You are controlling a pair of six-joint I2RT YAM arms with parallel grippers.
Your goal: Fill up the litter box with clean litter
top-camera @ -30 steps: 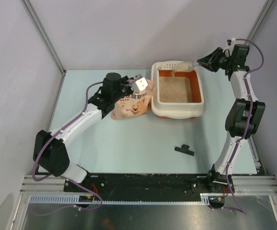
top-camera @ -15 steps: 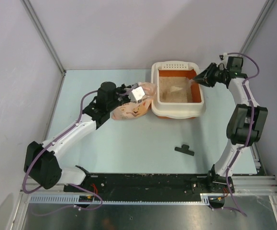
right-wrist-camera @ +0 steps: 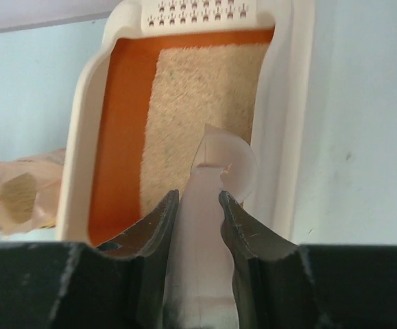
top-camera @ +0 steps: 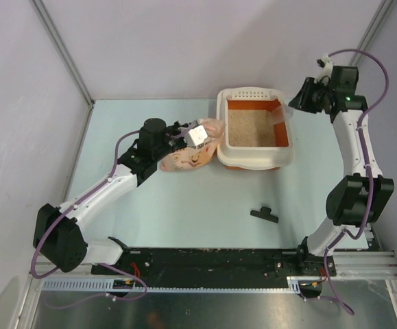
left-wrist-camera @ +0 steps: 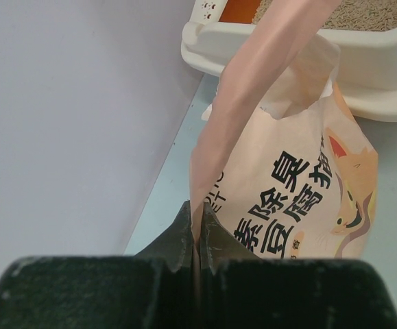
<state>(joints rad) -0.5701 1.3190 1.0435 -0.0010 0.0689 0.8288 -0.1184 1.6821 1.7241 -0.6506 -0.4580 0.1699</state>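
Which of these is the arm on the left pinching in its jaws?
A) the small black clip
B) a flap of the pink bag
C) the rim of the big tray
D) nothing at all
B: in the left wrist view the left jaws stand shut on a flap of the pink bag, while the black clip lies well apart from them.

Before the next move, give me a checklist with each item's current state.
1. The left gripper pinches the litter bag by its edge: ok.
2. The right gripper holds the translucent scoop: ok.
3. The scoop is over the litter box, at its right rim: ok.
4. The litter covers the box floor: ok.
5. The scoop is empty: cannot tell.
6. The black clip lies apart from both arms: ok.
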